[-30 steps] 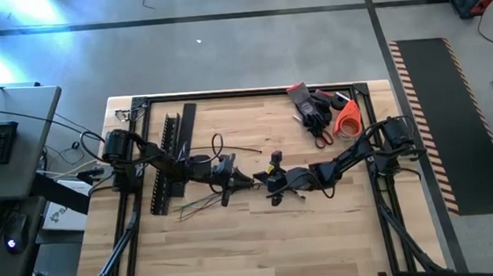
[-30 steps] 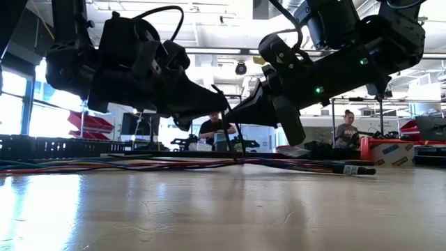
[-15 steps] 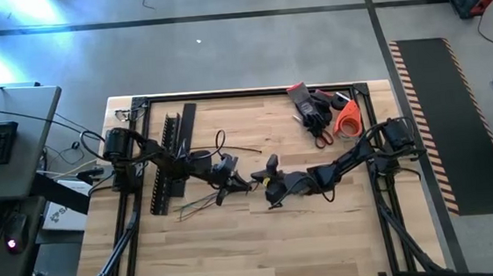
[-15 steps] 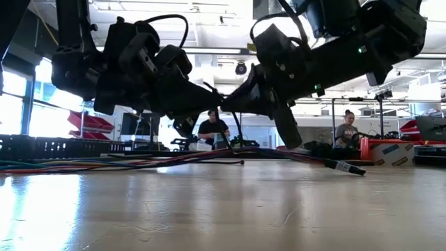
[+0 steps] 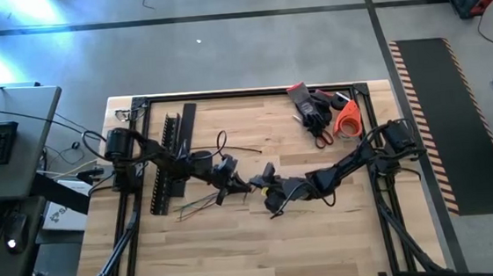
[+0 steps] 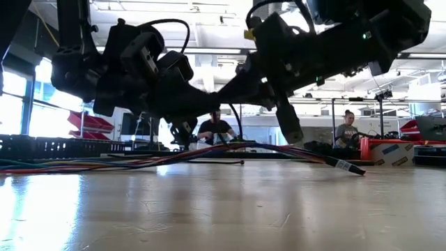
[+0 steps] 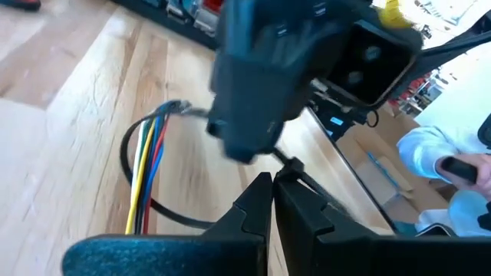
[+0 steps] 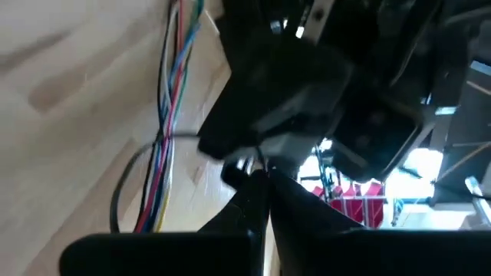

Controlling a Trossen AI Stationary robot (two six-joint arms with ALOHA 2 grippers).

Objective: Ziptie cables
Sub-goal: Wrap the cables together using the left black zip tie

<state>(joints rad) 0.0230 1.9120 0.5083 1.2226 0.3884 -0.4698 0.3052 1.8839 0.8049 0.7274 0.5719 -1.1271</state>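
Note:
The cables [image 5: 200, 203], thin dark, reddish and whitish wires, lie left of the table's middle; in the low view the bunch [image 6: 230, 146] arches up in its middle, with both ends on the wood. A thin black ziptie loop [image 7: 165, 218] runs around the coloured wires [image 7: 147, 161]. My left gripper [image 5: 238, 185] and my right gripper [image 5: 263, 186] meet tip to tip just above the bunch, both shut. In each wrist view the other gripper fills the space ahead of the fingers. My left gripper pinches the thin black ziptie strap [image 7: 289, 164] between its two shut fingertips, coming nearly level from the table's left. The strap runs down from the tips to the loop around the wires, which hang lifted in their middle. My right gripper is shut on a thin strand [image 8: 255, 162] at its fingertips, coming slanting down from the table's right. A thin line [image 8: 199, 136] leads from the tips to the wires [image 8: 173, 100]. Which part of the ziptie it has, the left gripper's body hides.
A black slotted rail [image 5: 167, 162] and a flat black strip [image 5: 189, 125] lie at the far left. A loose black wire [image 5: 230, 146] curls behind the grippers. Gloves, scissors and an orange roll [image 5: 347, 125] sit at the far right. People show beyond the table [image 6: 212, 131].
My right gripper has rolled about its own axis, risen a little and moved toward the table's left, closing on the left gripper. My left gripper has rolled slightly in place. The middle of the bunch has lifted off the wood while its ends stay down.

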